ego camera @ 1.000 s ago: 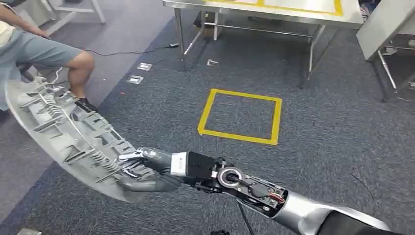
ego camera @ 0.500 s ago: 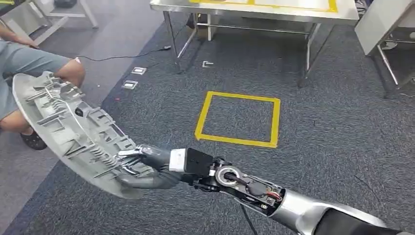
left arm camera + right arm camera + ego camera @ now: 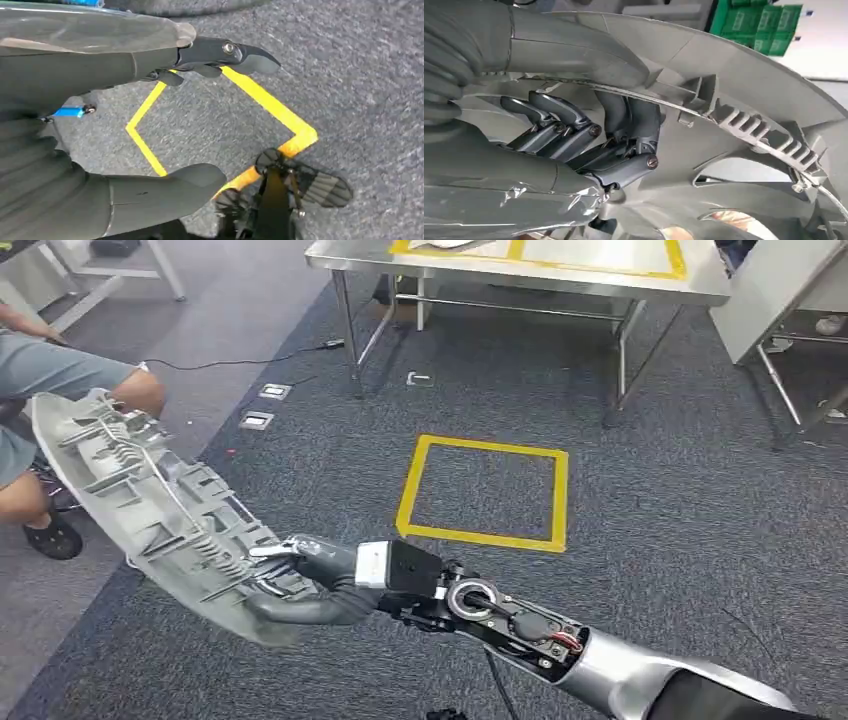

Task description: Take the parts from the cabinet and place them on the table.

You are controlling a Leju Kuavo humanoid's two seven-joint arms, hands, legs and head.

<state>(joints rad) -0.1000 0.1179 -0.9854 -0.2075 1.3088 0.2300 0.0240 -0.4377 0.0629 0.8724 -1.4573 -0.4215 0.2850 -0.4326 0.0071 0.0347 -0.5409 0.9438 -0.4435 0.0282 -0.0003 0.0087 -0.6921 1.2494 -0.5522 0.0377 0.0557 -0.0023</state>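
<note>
Part (image 3: 150, 510) in right hand (image 3: 300, 585), low left. Tape square (image 3: 485, 490) on floor ahead, table (image 3: 520, 265) behind it. Person (image 3: 50, 380) far left.

You won't find any readable text, label, brand or number in these views. The yellow tape square (image 3: 486, 491) on the carpet is a plain outline, and the tape lines on the steel counter (image 3: 520, 268) carry no lettering either.
</note>
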